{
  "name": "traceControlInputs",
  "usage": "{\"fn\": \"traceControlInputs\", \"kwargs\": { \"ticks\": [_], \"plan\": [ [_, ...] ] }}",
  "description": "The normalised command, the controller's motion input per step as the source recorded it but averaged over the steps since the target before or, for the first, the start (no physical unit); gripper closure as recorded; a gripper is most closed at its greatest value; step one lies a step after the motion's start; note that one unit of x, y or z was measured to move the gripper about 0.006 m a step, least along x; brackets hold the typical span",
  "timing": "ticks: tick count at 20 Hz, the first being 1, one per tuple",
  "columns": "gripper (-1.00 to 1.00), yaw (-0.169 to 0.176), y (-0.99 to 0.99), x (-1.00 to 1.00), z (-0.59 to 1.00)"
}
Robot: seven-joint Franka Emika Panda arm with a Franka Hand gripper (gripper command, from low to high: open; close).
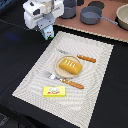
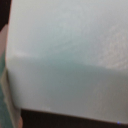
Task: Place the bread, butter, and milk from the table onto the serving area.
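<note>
In the exterior view, the gripper (image 1: 47, 29) hung over the far corner of the mat (image 1: 30, 80), on that view's left. The milk (image 1: 48, 33) stood upright just under it, its green-blue print showing below the white fingers. The fingers appeared to sit against the carton's sides, but whether they truly clamped it could not be told from here. The carton's base looked to be at the mat's edge, where the stripes meet the black table (image 1: 15, 50); whether it touched down or hung just above could not be told.

The bread (image 1: 70, 65) lay on the round plate (image 1: 58, 63) in the middle of the mat. A knife (image 1: 86, 58) lay on the plate's far side and a fork (image 1: 67, 81) on its near side, both with orange-brown handles. The butter (image 1: 55, 91) lay flat on the mat near the front edge, well apart from the plate. Behind the mat, a brown board (image 1: 107, 29) carried grey pots (image 1: 90, 16).

In the wrist view, a pale, blurred surface of the milk (image 2: 65, 55) filled nearly the whole picture, with a soft fold running across it. Only a finger at the left edge showed, so the grip could not be judged there either.
</note>
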Motion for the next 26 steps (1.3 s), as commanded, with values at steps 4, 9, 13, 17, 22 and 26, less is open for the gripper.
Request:
{"fn": "traceControlInputs", "kwargs": {
  "ticks": [4,9,13,17,22,26],
  "plan": [
    [1.0,-0.118,0.18,0.67,1.0],
    [1.0,-0.069,0.02,0.92,0.96],
    [1.0,0.0,-0.07,1.0,0.43],
    [1.0,0.0,-0.11,1.0,0.26],
    [1.0,0.0,-0.1,0.95,0.05],
    [1.0,0.0,-0.11,0.95,-0.02]
  ]
}}
